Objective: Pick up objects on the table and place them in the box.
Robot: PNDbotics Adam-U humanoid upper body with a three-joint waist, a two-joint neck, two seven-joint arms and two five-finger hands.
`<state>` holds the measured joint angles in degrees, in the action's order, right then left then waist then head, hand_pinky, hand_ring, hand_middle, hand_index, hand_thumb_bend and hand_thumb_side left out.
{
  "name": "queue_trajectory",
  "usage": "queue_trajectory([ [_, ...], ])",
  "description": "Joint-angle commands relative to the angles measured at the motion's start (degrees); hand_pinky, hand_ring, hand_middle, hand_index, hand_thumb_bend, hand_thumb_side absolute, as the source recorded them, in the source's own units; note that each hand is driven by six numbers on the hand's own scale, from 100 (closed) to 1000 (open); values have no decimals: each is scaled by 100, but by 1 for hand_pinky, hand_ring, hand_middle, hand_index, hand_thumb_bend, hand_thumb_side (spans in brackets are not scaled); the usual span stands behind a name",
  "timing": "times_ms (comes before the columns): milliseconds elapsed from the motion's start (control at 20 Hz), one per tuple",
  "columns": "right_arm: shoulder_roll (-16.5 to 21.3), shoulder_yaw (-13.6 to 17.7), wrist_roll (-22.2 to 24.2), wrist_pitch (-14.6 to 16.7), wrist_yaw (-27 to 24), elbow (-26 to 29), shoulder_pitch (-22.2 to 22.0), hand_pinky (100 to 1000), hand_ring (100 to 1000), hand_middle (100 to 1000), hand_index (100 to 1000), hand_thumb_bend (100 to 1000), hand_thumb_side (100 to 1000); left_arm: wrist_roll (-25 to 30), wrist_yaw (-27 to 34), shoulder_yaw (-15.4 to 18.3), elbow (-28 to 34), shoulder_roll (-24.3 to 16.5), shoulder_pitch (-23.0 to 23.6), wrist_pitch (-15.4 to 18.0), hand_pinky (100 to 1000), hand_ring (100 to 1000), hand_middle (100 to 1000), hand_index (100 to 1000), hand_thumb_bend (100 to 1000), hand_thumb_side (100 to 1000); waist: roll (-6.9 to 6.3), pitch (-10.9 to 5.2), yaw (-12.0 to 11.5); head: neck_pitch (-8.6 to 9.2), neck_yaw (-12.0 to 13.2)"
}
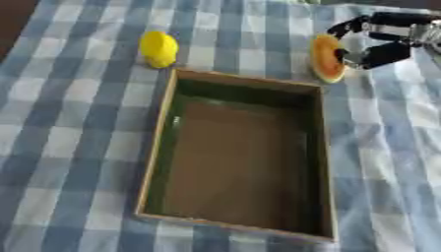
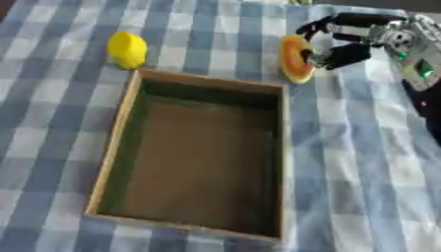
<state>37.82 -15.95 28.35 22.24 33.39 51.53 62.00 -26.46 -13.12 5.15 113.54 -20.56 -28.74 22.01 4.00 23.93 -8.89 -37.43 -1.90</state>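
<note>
An open brown cardboard box (image 1: pixel 316 147) lies in the middle of the checked cloth with nothing inside. A yellow lemon (image 1: pixel 158 48) rests on the cloth just beyond the box's far left corner. By the far right corner, an orange slice-shaped fruit with a pale green rind (image 1: pixel 327 58) stands on edge. My right hand (image 2: pixel 349 37) comes in from the upper right, its fingers and thumb curled round that fruit slice. My left hand shows in neither view.
A blue and white checked tablecloth (image 1: pixel 69 138) covers the table. Dark floor shows at the top left corner. Bare cloth lies to the left and right of the box.
</note>
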Motion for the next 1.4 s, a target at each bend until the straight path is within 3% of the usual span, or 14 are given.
queue_trajectory([
  [50,74,73,-46,-32,154,7,130,959,1000,817,970,100,743,39,42,-11,106,-49,-86,13,785,797,774,874,123,339,-13,-106,-19,85,-19],
  [500,-33,120,-202,13,556,-208,118,958,1000,800,963,100,731,92,80,-49,106,-41,-137,15,784,797,774,873,116,344,0,-50,-66,101,-40],
  [700,-70,111,-198,41,492,-214,110,946,1000,701,903,100,670,106,93,-57,106,-36,-140,1,783,798,774,873,107,349,-4,-41,-69,96,-41],
  [900,-65,76,-257,-20,181,-102,92,908,1000,525,739,100,459,128,103,-71,106,-41,-132,-17,783,798,775,873,103,352,-8,-53,-59,67,-32],
  [1000,-33,36,-351,-100,-24,25,79,881,973,480,648,100,291,142,108,-75,106,-47,-115,-30,783,799,775,873,100,354,-8,-69,-45,45,-27],
  [1050,-14,15,-407,-163,-143,97,72,859,939,444,584,100,158,146,110,-75,106,-50,-107,-36,783,799,775,873,100,354,-7,-78,-39,34,-28],
  [1100,7,4,-468,-240,-275,169,66,848,921,426,564,100,105,149,110,-74,106,-54,-101,-40,783,799,775,873,100,352,-5,-88,-35,25,-29],
  [1400,181,-27,-851,-767,-1132,769,5,820,892,387,534,100,181,161,116,-78,106,-82,-74,-57,783,799,775,874,100,352,14,-152,-12,2,-13],
])
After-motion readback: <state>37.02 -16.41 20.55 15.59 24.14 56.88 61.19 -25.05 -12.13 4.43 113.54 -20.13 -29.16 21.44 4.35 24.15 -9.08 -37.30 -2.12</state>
